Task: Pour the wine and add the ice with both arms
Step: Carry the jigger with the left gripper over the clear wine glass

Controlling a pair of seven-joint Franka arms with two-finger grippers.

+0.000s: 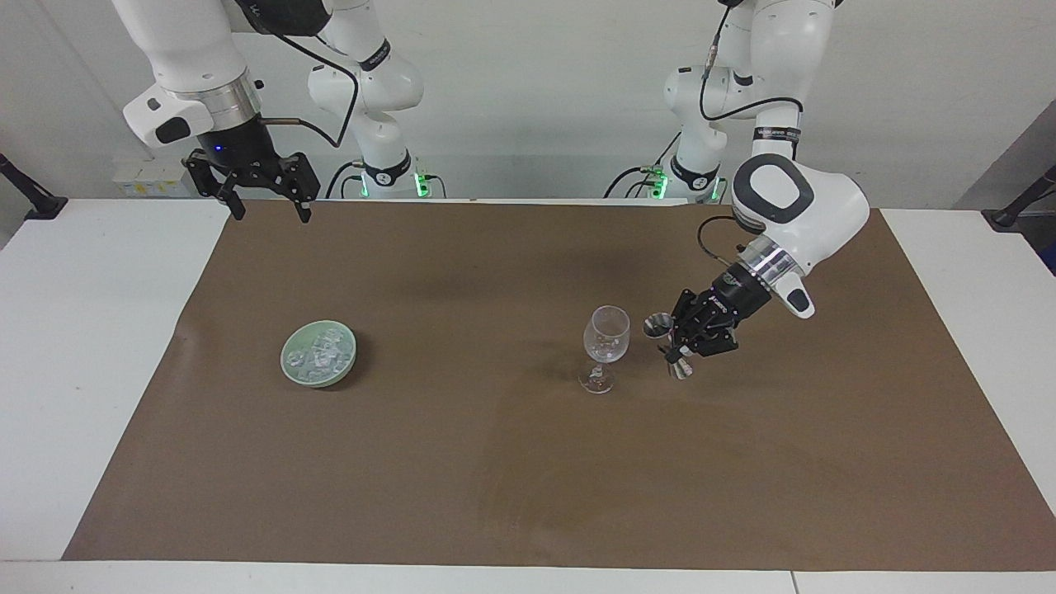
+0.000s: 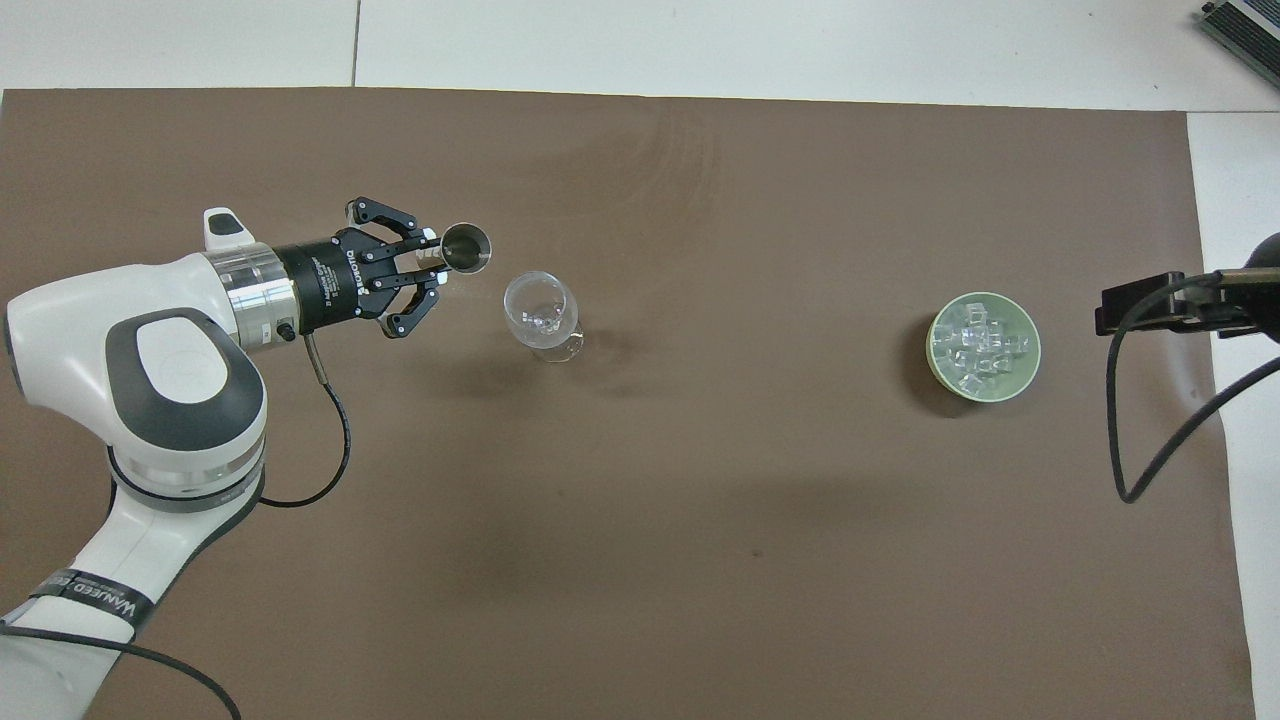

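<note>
Your left gripper (image 1: 678, 350) is clamped on a small steel jigger (image 1: 670, 344), carrying it upright over the brown mat (image 1: 528, 462) right of centre in the facing view, just beside the stemmed glass (image 1: 605, 346) and apart from it. The ice (image 1: 319, 352) lies heaped in the pale green dish (image 1: 290, 375) on the mat at centre left of that view, well apart from the glass, which already holds a few cubes. Your right arm waits with its gripper (image 1: 264, 208) spread wide and empty at the upper left of the frame, over the mat's edge.
</note>
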